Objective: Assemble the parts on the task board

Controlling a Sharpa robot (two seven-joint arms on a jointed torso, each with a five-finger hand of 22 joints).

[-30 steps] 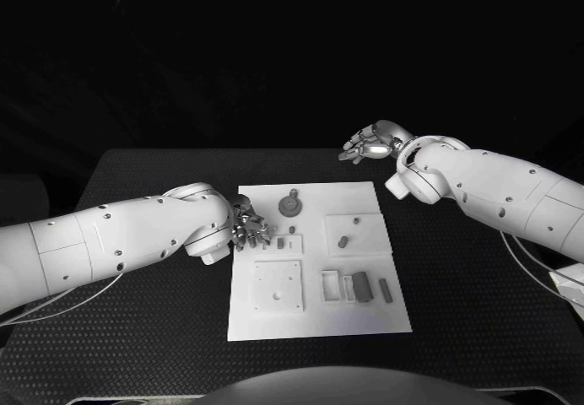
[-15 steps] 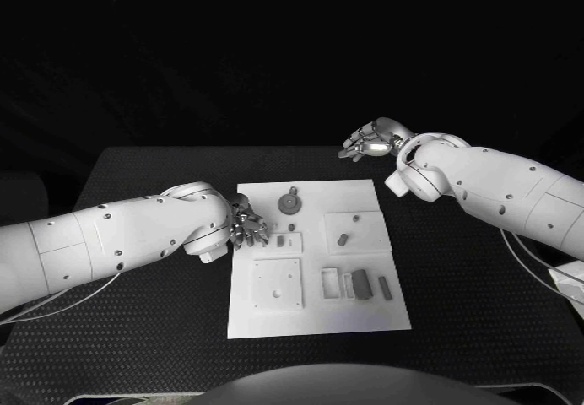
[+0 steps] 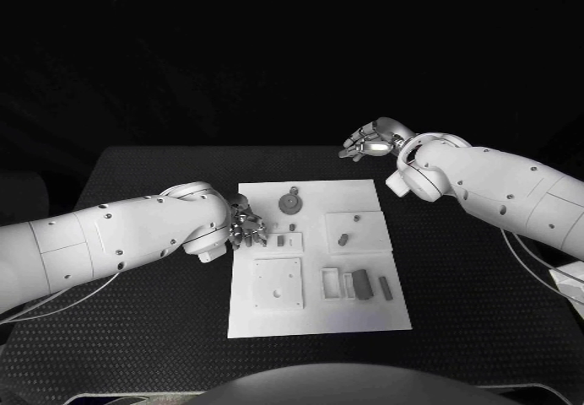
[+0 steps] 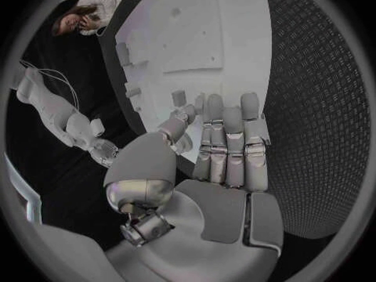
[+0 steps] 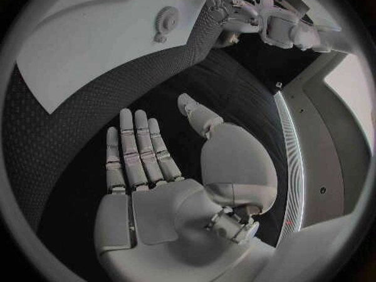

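Observation:
The white task board (image 3: 319, 323) lies in the middle of the black table. A round gear-like part (image 3: 289, 202) sits near its far edge. Small dark parts (image 3: 281, 241) lie mid-board, and longer ones (image 3: 360, 285) rest near the right side. My left hand (image 3: 247, 226) hovers at the board's left edge. In the left wrist view its fingers (image 4: 227, 150) are straight and side by side over the board's rim (image 4: 227, 19), holding a small part with the thumb. My right hand (image 3: 371, 141) is raised beyond the far right corner, its fingers (image 5: 137, 153) spread flat and empty.
Two raised white square plates (image 3: 278, 284) (image 3: 355, 232) stand on the board. Black textured table (image 3: 146, 321) surrounds it on all sides. In the right wrist view the board (image 5: 86, 44) and the gear (image 5: 166, 19) lie well away from the palm.
My left hand's fingers have drawn back slightly toward the board's left edge. The right hand has stayed where it was.

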